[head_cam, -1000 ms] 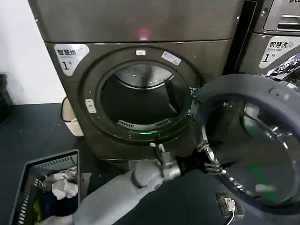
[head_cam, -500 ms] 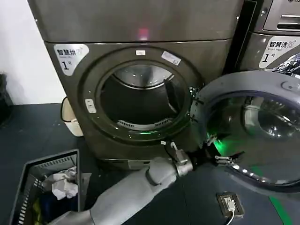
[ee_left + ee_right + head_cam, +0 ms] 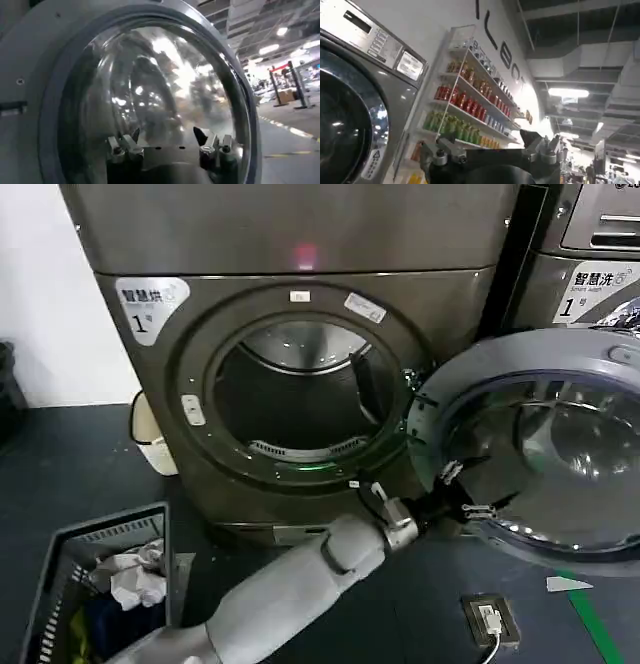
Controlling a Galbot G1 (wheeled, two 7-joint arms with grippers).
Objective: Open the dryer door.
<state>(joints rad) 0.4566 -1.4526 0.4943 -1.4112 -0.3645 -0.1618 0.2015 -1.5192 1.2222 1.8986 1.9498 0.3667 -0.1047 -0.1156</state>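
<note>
The dryer door (image 3: 520,356) hangs wide open to the right of the drum opening (image 3: 300,399), its grey back face and domed dark glass (image 3: 560,459) turned toward me. My left arm reaches across from below. The left gripper (image 3: 466,493) is at the door's lower left rim, open, its fingertips right up against the inner face. In the left wrist view the door's glass (image 3: 165,85) looms close in front of the left gripper (image 3: 167,140), and nothing sits between the fingers. The right gripper (image 3: 490,147) is open and empty, pointing off at the room.
A dark laundry basket (image 3: 60,556) with clothes stands at the lower left, and a white bin (image 3: 148,434) beside the dryer. On the floor below the door lie a small device (image 3: 490,620) and green tape (image 3: 592,619). A lighter machine (image 3: 590,254) stands at the right; shelves of bottles (image 3: 460,100) are nearby.
The door has swung farther round, away from me, and now sits higher and flatter. My left arm has stretched right and up with it, the gripper staying at the lower left rim.
</note>
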